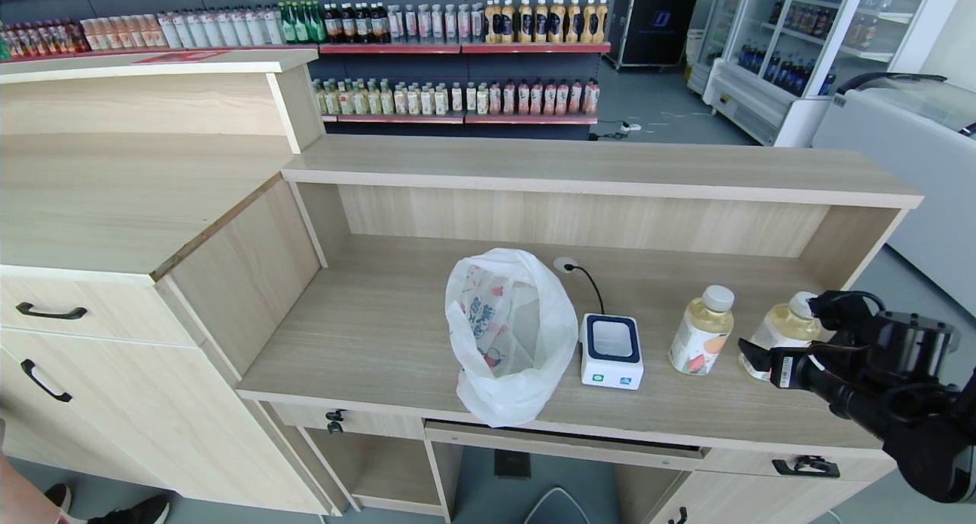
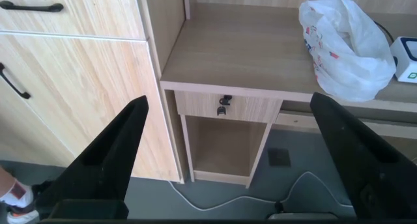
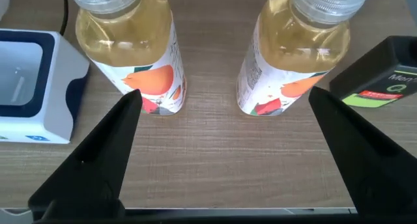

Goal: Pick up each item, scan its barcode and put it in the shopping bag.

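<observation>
**Left tool** [image 2: 228,162]: released, fingers spread wide, nothing held. It is held high, off the front edge of the table [image 1: 366,333].

**Shopping bag** [image 1: 511,333]: white thin plastic, mouth open upward, standing on the table ahead of the left tool and off to its right. Red and blue printed figures are carried on one face; the lettering cannot be made out. Contents cannot be told.

**Scanner** [image 1: 611,348]: small white box with a dark-framed window facing up, cabled at the rear, just beside the bag and well to the left of the right tool.

**First bottle** [image 1: 701,329]: upright, pale yellow drink, white cap, ahead of the right tool and to its left. An orange fruit picture is shown on the white label; the print is too small to be read.

**Second bottle** [image 1: 785,329]: same kind and label, upright, directly ahead of the right tool, apart from the first.

**Right tool** [image 3: 221,165]: released, fingers wide, nothing gripped, near both bottles.

**Step in hand (judged):** approach for a pick-up; neither bottle is scanned or bagged. The gap between the bottles is faced by the opening, so centring on one bottle is called for before closing, then presentation of its barcode to the scanner window.
</observation>
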Controlling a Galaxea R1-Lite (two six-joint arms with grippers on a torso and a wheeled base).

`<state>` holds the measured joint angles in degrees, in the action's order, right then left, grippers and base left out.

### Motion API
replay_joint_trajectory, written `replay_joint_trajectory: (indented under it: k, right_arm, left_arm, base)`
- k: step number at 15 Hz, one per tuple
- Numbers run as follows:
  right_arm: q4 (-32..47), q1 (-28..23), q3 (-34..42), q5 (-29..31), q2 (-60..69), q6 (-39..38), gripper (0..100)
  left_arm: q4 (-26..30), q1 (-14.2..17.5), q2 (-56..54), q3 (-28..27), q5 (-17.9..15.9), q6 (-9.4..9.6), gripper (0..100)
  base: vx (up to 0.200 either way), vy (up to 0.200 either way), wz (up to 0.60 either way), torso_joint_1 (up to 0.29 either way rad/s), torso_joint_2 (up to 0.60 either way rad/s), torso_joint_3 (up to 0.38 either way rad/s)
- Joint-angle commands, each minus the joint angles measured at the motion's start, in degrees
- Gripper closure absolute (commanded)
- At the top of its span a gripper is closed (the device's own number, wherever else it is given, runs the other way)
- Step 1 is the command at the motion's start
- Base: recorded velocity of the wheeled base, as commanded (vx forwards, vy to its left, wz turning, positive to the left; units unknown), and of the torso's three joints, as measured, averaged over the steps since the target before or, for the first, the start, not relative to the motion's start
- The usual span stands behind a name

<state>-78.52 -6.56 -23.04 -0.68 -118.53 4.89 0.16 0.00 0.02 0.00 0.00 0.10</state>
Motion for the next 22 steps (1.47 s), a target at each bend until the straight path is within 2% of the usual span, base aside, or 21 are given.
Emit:
replay_joint_trajectory:
  k: [1,5,17,22]
  right_arm:
    - [0.0,1.5,-2.6,0.0,-2.1,-0.2,0]
    - [0.6,4.8,-6.9,0.0,-5.2,-1.5,0]
    - [0.7,10.2,-15.8,0.5,-13.8,-1.7,0]
    - [0.6,10.6,-19.4,1.9,-16.8,-1.9,0]
  left_arm:
    - [0.0,0.0,0.0,0.0,0.0,-0.01,0]
    - [0.0,0.0,0.0,0.0,0.0,-0.01,0]
    - [0.0,0.0,0.0,0.0,0.0,-0.01,0]
    - [0.0,0.0,0.0,0.0,0.0,-0.01,0]
  base:
    - [0.000,0.000,0.00,0.000,0.00,0.000]
    - [0.000,0.000,0.00,0.000,0.00,0.000]
    - [0.000,0.000,0.00,0.000,0.00,0.000]
    - [0.000,0.000,0.00,0.000,0.00,0.000]
